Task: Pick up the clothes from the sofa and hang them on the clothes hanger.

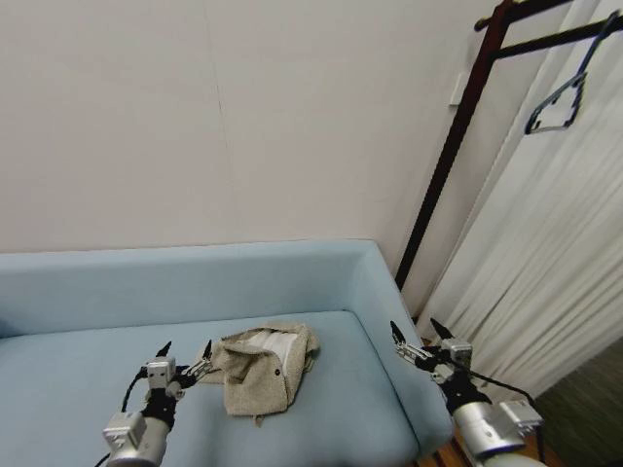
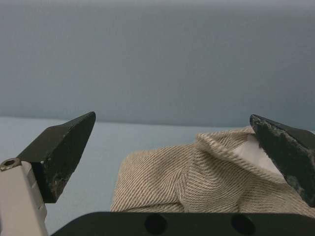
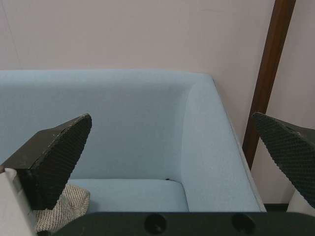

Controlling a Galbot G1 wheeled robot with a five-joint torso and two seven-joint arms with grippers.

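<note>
Sofa: pale blue, runs along the wall; its right armrest ends just beside the rack.
Rack: dark pole rising beyond the sofa's right end, with a crossbar at the top.
Garment: beige, crumpled in a heap on the seat, toward its right end and short of the armrest. The heap is a little longer from the seat's front edge toward its back right corner.
Hanger: hooked on the crossbar, bare, high above and to the right of the garment.
Left gripper: fingers spread, holding nothing, low over the seat at the garment's left edge. The cloth lies ahead and toward its right finger; contact cannot be told.
Right gripper: fingers spread, holding nothing, over the right armrest near its front, apart from the garment.
Nearer arm: the left, by my reading; the garment lies to its right.
Count: one sofa, one rack, one garment, one hanger, two grippers.
</note>
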